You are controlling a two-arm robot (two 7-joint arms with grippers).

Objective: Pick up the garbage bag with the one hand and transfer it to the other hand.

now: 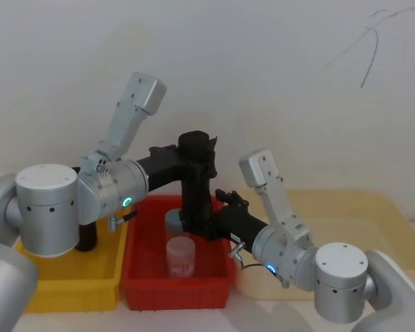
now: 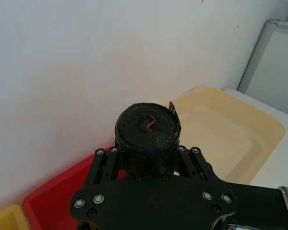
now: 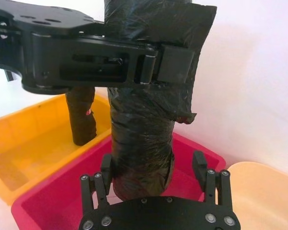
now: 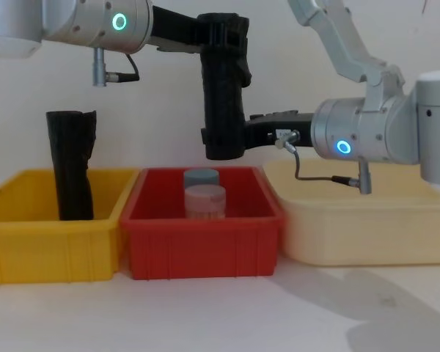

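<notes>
Left jaws: you have the black long-fingered left gripper (image 4: 221, 35) clamped on the upper end of the matte black plastic garbage bag (image 4: 224, 103).
Right jaws: the black long-fingered right gripper (image 3: 153, 167) stands wide around the lower end, with one finger (image 3: 107, 166) just beside the bag and the other (image 3: 198, 162) apart from it.
Bag look: a stout, crinkled roll, upright, with a loose flap jutting sideways near the top.
Bag place: held in the air above the red plastic bin (image 4: 198, 242).
In the bin: a grey-lidded jar (image 4: 202, 177) and a pale pink jar (image 4: 205, 202).
Flanks: a yellow plastic bin (image 4: 29, 249) holds a slim black roll (image 4: 72, 165) on the robot's left, and a cream tray (image 4: 352, 235) lies on its right.
</notes>
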